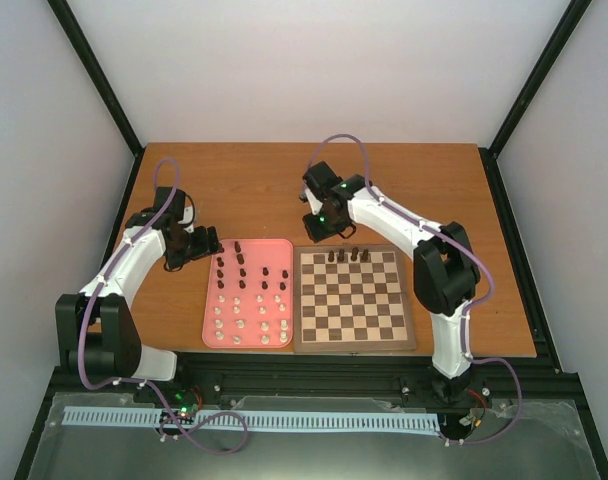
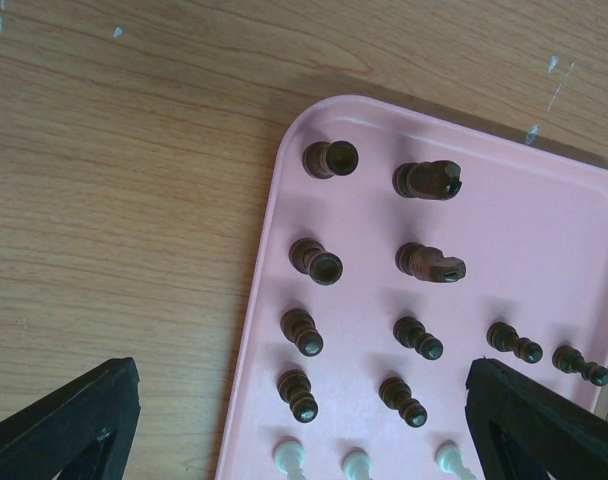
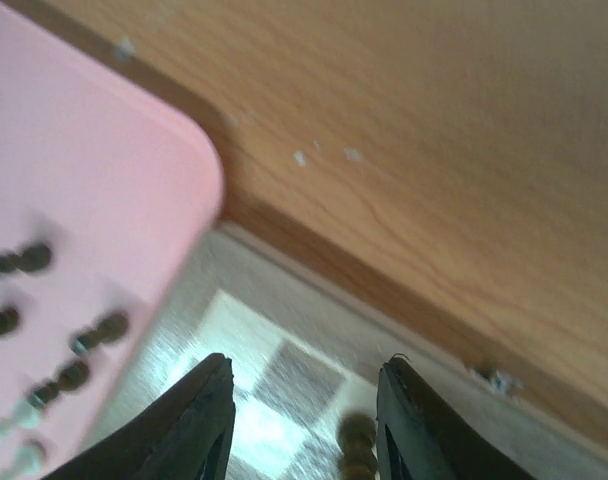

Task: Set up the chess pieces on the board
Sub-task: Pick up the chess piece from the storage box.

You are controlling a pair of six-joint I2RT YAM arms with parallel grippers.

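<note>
Left end effector [image 2: 299, 382] wide open over tray [image 2: 544, 260] of chess pieces [image 2: 417, 338]; right end effector [image 3: 306, 368] half-open, empty.

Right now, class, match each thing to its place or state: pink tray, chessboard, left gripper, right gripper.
Column 1:
1 pink tray
2 chessboard
3 left gripper
4 right gripper

Column 2:
A jaws apart over the chessboard's far-left corner
B dark pieces on its far row only
C wide open above the tray's far-left corner
D rows of dark pieces and white pieces

Pairs: 1-D, 2-B, 3-C, 4-A
</note>
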